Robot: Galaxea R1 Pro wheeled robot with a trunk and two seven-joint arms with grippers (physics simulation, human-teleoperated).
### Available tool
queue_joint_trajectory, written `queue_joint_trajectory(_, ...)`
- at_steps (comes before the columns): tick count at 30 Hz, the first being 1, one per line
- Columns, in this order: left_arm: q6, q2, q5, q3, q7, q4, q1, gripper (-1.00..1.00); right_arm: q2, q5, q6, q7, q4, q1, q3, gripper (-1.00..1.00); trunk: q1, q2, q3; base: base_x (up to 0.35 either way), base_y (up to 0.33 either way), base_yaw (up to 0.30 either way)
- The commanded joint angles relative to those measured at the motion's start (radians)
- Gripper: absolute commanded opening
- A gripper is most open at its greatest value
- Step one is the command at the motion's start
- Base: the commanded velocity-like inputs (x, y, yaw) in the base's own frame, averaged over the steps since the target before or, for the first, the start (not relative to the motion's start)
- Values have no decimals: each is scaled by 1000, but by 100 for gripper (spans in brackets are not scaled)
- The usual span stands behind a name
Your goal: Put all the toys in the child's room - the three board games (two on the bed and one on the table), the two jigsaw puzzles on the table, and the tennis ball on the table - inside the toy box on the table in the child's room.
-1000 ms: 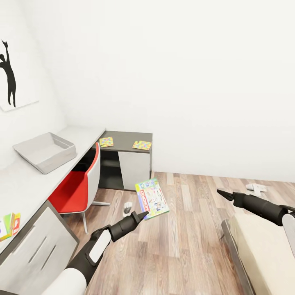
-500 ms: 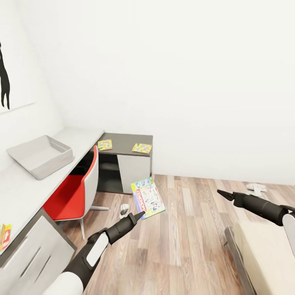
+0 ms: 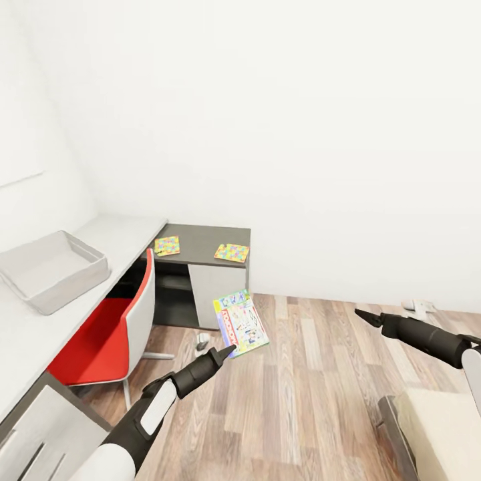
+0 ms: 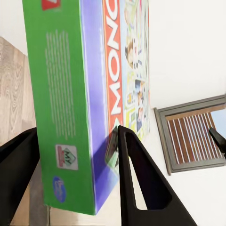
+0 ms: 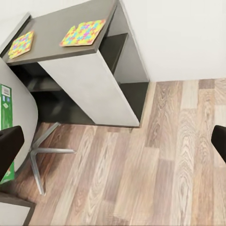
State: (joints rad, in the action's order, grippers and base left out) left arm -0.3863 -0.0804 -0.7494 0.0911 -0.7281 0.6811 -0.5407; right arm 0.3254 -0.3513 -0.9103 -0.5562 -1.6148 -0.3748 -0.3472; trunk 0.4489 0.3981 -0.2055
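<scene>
Board game (image 3: 240, 323) clamped in my left end effector (image 3: 227, 350); right end effector (image 3: 364, 314) empty, spread. Toy box (image 3: 50, 270) at 10 o'clock looks empty; jigsaw puzzles (image 3: 231, 252) remain on table (image 3: 200, 237).

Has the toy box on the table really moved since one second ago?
No. The toy box keeps its place on the table, beside the red chair; the whole head view has shifted, so the camera turned.

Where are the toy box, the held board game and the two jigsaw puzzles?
toy box (image 3: 40, 284), head view, near outer wall.
board game (image 3: 241, 323), head view, middle of printed cover, in left gripper (image 3: 227, 350).
left jigsaw puzzle (image 3: 167, 246), head view, centre.
right jigsaw puzzle (image 3: 232, 252), head view, centre.
</scene>
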Motion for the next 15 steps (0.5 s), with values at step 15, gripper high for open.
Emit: queue_joint_trajectory(15,-26,2,-15,11,-29,77,6,-100,-1,2,-6,-5,0,-1,-3,100,1,2,-2,336,-5,225)
